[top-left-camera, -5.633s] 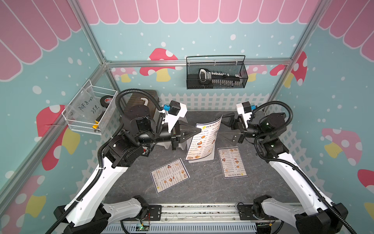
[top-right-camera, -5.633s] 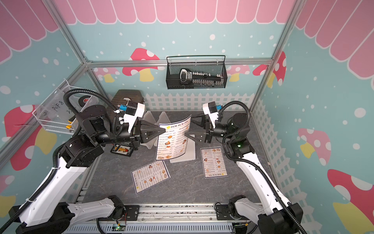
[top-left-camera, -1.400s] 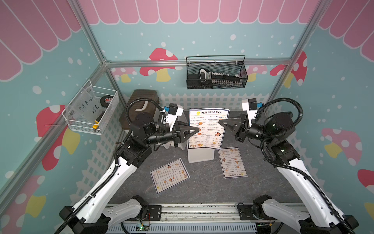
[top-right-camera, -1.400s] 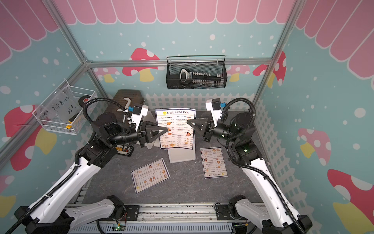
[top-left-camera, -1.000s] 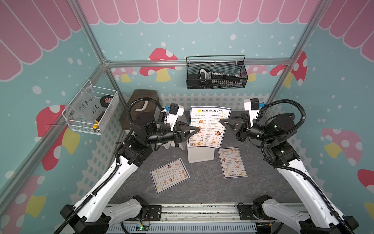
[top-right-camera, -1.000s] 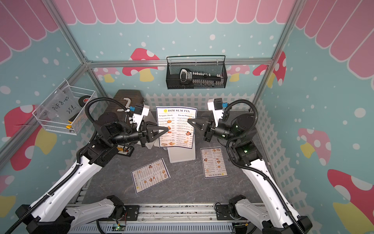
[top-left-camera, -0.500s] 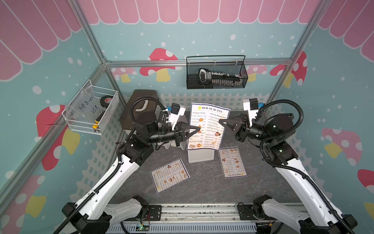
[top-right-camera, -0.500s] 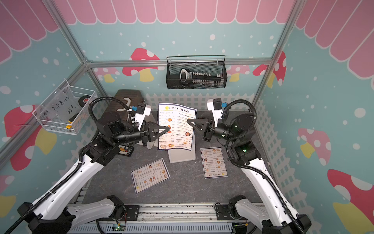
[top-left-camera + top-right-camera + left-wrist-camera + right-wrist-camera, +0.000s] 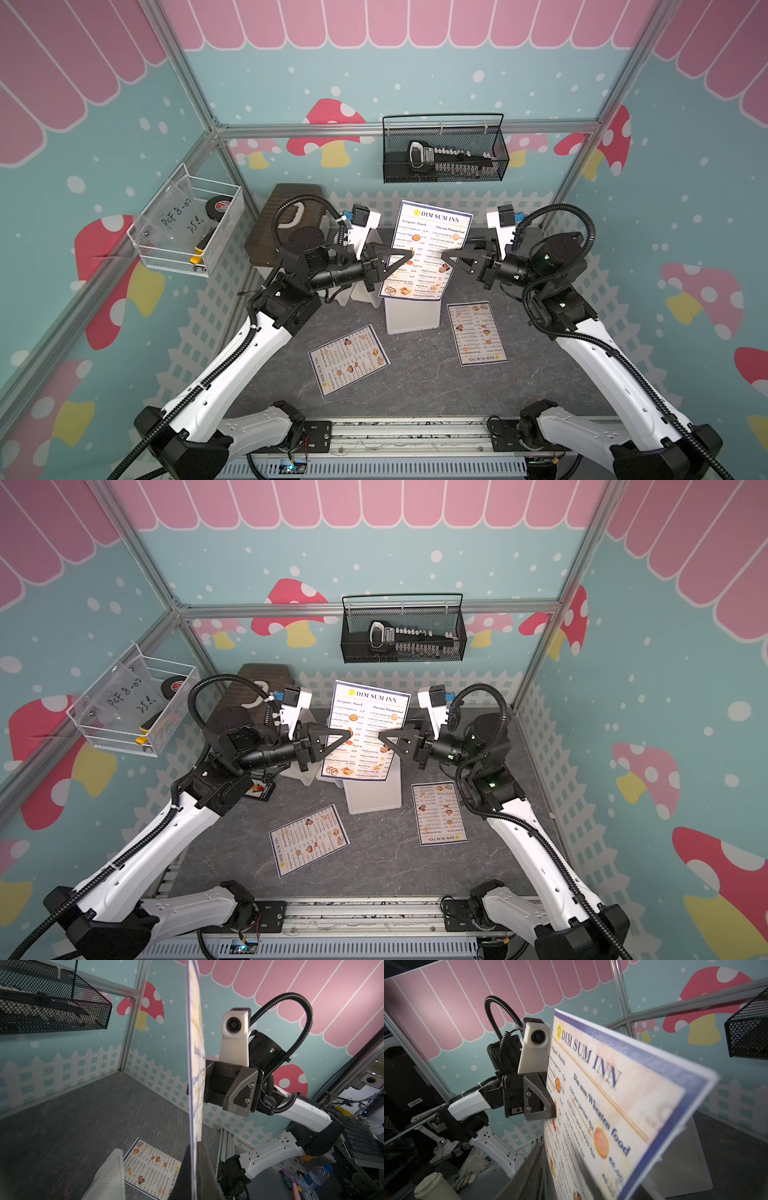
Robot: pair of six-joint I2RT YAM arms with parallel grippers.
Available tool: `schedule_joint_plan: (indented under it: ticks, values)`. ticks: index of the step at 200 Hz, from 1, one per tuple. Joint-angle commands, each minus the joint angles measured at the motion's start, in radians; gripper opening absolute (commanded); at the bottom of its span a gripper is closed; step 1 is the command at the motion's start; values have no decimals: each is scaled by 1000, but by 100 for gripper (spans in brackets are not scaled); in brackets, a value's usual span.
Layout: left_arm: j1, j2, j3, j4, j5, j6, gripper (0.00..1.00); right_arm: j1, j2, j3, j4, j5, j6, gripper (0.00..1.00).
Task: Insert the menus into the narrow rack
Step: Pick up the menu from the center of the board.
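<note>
Fingers (image 9: 534, 1093) of the left gripper (image 9: 409, 262) are pinched shut on one side edge of a menu (image 9: 430, 249), about halfway up it, holding the sheet upright — heading on top, long axis vertical. Across the sheet the right gripper (image 9: 444, 257) straddles the opposite edge at much the same height; its jaws have not yet closed on the laminate. Lower down and further back than both sets of fingertips stands the narrow rack (image 9: 411, 318), white, on the table (image 9: 415, 390), and the menu's lower edge hangs well above it, clear of its mouth. The coming move therefore looks like a handover, the right gripper closing on the menu and the left, the one with the sure grip, letting go, with the sheet still held up. Below and well apart from either gripper, a second menu (image 9: 348, 359) and a third menu (image 9: 476, 333) lie flat.
</note>
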Motion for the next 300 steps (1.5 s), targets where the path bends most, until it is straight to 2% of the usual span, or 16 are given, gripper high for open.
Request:
schedule_joint_plan:
  ticks: [1,50,78,113,170,186,193,204,230,300]
  values:
    - [6,14,-17,57,-33,-41,0,-8,12,-22,77,40,45,46]
    - [5,5,-56,130,-119,-86,0,-8,24,-84,254,68,155,46]
    - [6,6,-74,153,-146,-102,0,-9,23,-112,294,97,186,45]
    - [6,5,-88,160,-166,-107,0,-8,24,-124,320,122,203,36]
    - [5,16,-102,149,-168,-99,0,-9,56,-104,298,116,185,12]
    - [5,21,-98,123,-166,-85,7,-8,61,-80,229,113,134,3]
    - [6,22,-96,109,-166,-79,14,-9,60,-69,184,115,100,0]
    - [6,30,-91,87,-161,-71,26,-9,58,-51,103,124,39,0]
    - [5,67,-80,46,-105,-71,39,-8,60,-4,-101,158,-111,0]
    - [20,152,-63,35,-74,-131,46,-10,104,64,-281,152,-277,0]
